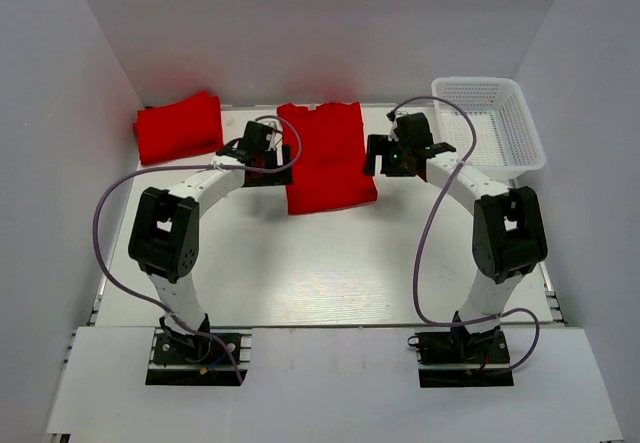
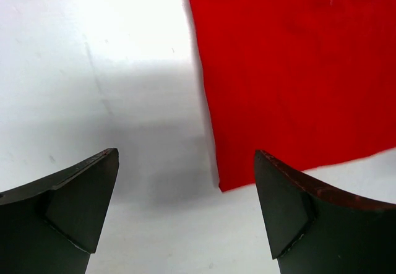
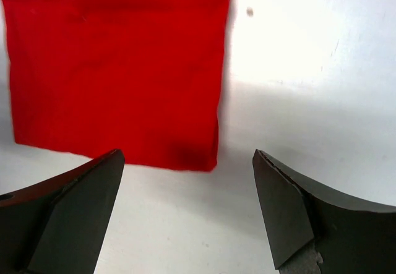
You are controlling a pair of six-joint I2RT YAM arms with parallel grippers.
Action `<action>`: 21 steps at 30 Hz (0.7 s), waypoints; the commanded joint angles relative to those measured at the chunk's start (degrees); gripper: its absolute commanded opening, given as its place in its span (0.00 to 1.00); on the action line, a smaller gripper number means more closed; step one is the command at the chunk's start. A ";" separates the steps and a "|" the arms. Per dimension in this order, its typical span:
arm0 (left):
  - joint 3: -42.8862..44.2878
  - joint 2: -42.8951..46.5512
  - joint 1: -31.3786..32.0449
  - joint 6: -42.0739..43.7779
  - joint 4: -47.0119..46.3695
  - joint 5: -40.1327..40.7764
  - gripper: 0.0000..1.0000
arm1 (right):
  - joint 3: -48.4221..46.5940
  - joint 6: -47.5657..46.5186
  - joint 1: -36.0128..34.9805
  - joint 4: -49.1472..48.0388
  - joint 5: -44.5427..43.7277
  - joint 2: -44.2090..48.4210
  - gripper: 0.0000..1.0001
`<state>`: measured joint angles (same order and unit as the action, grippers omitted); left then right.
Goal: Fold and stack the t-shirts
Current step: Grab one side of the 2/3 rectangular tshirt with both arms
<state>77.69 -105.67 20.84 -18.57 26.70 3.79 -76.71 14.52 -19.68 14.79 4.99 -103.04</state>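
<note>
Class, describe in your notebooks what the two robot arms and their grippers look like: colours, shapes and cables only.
The left arm and right arm have white links with bulky black joint housings on black base plates. A lilac cable loops beside each arm. The left gripper and right gripper have plain black, wedge-shaped fingers.

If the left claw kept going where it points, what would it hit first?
Likely the bare table, beside the middle shirt's edge. The left claw is open, so one finger might touch cloth; depth is unclear.

Red t-shirt (image 3: pixel 117 70), white table (image 3: pixel 309 70), 2 fingers (image 3: pixel 68 224) (apart)
</note>
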 commanded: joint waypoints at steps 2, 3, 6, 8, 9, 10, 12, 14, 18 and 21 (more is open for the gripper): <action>-4.57 2.84 1.22 -1.56 -3.85 -4.49 1.00 | 4.54 3.58 -0.18 -1.87 -0.77 0.92 0.90; -4.57 2.31 1.22 -1.56 -2.89 -4.50 1.00 | 4.55 3.93 -0.27 -1.43 -0.95 0.57 0.90; -3.96 0.12 2.62 -1.56 -1.65 -2.74 1.00 | 4.55 5.25 -0.18 -1.34 -0.78 -1.80 0.90; -3.43 -0.67 3.15 -1.56 -1.12 -0.72 1.00 | 4.46 5.60 -0.09 -0.99 -0.33 -3.30 0.90; -3.42 -1.55 3.15 -1.56 -0.43 -0.11 1.00 | 4.46 5.78 -0.27 -0.99 -0.51 -3.48 0.90; -3.42 -1.56 3.68 -1.56 -0.42 0.42 1.00 | 4.55 5.87 -0.18 -0.90 -0.60 -3.83 0.90; -2.90 -3.05 3.68 -1.56 0.20 0.95 1.00 | 4.72 6.31 -0.27 -0.64 0.10 -4.79 0.89; -2.90 -3.05 4.21 -1.56 0.20 1.48 1.00 | 4.81 6.48 -0.27 -0.29 0.37 -5.49 0.87; -4.13 -3.67 4.74 -2.09 0.20 1.48 1.00 | 6.48 6.83 -0.27 0.33 0.80 -5.33 0.79; -6.05 -4.20 5.26 -2.61 -0.33 0.96 1.00 | 8.15 7.10 -0.18 -0.19 1.51 -4.80 0.74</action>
<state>73.34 -110.39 25.34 -20.38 26.87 4.12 -70.22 20.84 -19.86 15.00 5.17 -108.25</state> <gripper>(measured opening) 0.997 0.772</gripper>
